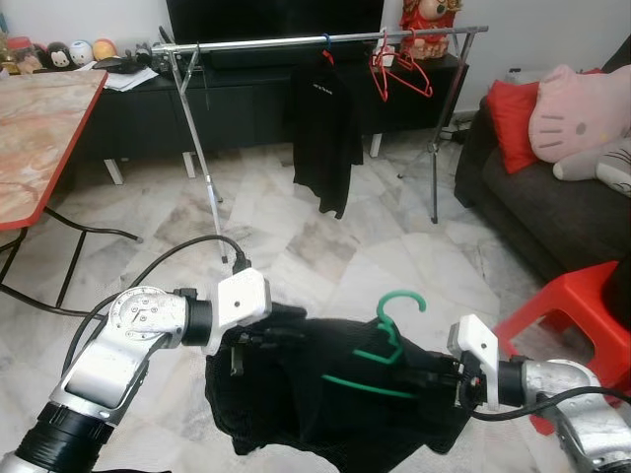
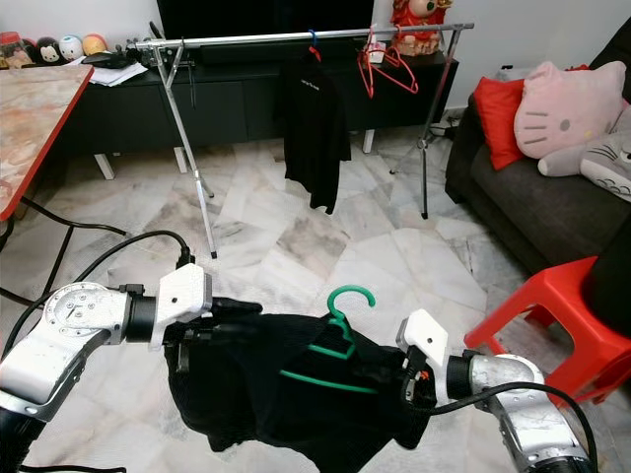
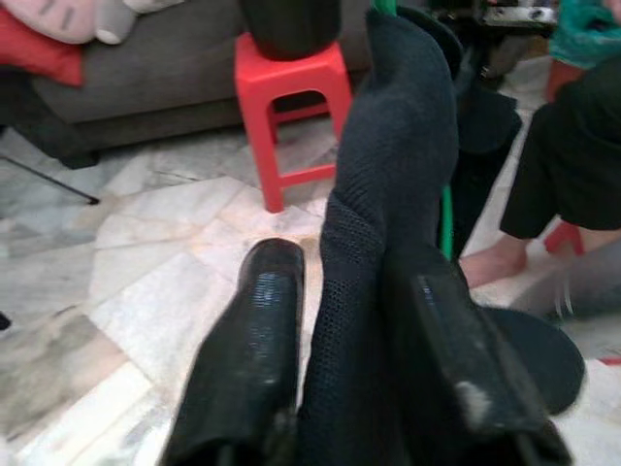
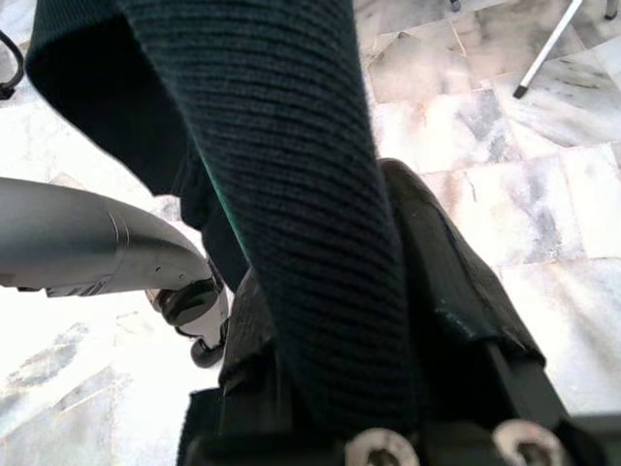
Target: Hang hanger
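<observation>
The right (image 1: 431,376) gripper clamped a black garment (image 1: 315,399) on a green hanger (image 1: 380,347), the left gripper open around it, well short of the clothes rail (image 1: 296,41).

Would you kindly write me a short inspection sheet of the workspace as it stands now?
Surface: marble tile floor, bare around the rack.
Job's things: green hanger sits in a black garment held by the right arm; clothes rack stands ahead, apart from them.
Clutter: a black shirt and red hangers on the rack.
Grippers: left gripper has its jaws open around garment fabric; right gripper has its jaws closed on garment fabric.
Cables: black cable loops to the left wrist; another runs along the right arm.
Surroundings: red stool, dark sofa with cushions, table, TV cabinet.
</observation>
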Controlling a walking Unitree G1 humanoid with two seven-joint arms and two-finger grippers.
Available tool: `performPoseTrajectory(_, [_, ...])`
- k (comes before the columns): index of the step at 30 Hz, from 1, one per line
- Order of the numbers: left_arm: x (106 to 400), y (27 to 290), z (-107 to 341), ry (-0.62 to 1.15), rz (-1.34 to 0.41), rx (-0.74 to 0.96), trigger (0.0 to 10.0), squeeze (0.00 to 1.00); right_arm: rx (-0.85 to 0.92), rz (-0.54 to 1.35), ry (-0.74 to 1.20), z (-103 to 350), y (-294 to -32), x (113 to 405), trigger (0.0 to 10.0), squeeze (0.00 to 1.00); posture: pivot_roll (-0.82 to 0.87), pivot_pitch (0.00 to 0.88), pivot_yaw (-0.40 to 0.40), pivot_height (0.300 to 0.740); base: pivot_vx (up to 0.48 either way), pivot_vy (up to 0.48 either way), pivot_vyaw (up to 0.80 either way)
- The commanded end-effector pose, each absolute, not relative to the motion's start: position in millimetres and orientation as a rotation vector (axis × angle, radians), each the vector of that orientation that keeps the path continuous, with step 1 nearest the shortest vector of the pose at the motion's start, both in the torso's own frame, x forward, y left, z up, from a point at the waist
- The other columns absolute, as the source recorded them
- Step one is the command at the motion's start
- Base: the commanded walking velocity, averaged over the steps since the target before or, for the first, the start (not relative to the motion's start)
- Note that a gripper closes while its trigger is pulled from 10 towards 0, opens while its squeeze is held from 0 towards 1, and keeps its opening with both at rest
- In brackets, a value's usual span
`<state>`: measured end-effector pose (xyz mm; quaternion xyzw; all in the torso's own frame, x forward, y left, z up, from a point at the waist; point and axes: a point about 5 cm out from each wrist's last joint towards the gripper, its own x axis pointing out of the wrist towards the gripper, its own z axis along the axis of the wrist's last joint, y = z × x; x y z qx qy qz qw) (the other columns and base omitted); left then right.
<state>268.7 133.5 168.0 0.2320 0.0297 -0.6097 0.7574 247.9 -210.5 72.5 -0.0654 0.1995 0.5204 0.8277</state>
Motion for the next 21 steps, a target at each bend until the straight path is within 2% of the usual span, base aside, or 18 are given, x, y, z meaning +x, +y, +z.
performPoseTrajectory(1, [272, 129, 181, -0.006, -1.301, 0.518, 10.0, 1.0, -0.153, 1.101, 0.384, 78, -207, 254, 0.0, 0.0, -0.01, 0.0, -0.037, 0.74, 0.0, 0.0, 0.0])
performPoseTrajectory(12, [277, 128, 181, -0.027, -1.252, 0.522, 10.0, 1.0, -0.142, 1.113, 0.38, 76, -204, 252, 0.0, 0.0, -0.01, 0.0, -0.042, 0.74, 0.0, 0.0, 0.0])
performPoseTrajectory(17, [281, 134, 194, -0.083, -1.168, 0.533, 10.0, 1.0, -0.175, 0.993, 0.369, 72, -209, 261, 0.0, 0.0, -0.01, 0.0, -0.046, 0.74, 0.0, 0.0, 0.0])
performPoseTrajectory(21, [279, 129, 195, -0.119, -1.137, 0.553, 10.0, 1.0, -0.164, 0.958, 0.378, 69, -206, 264, 0.0, 0.0, -0.01, 0.0, -0.048, 0.74, 0.0, 0.0, 0.0])
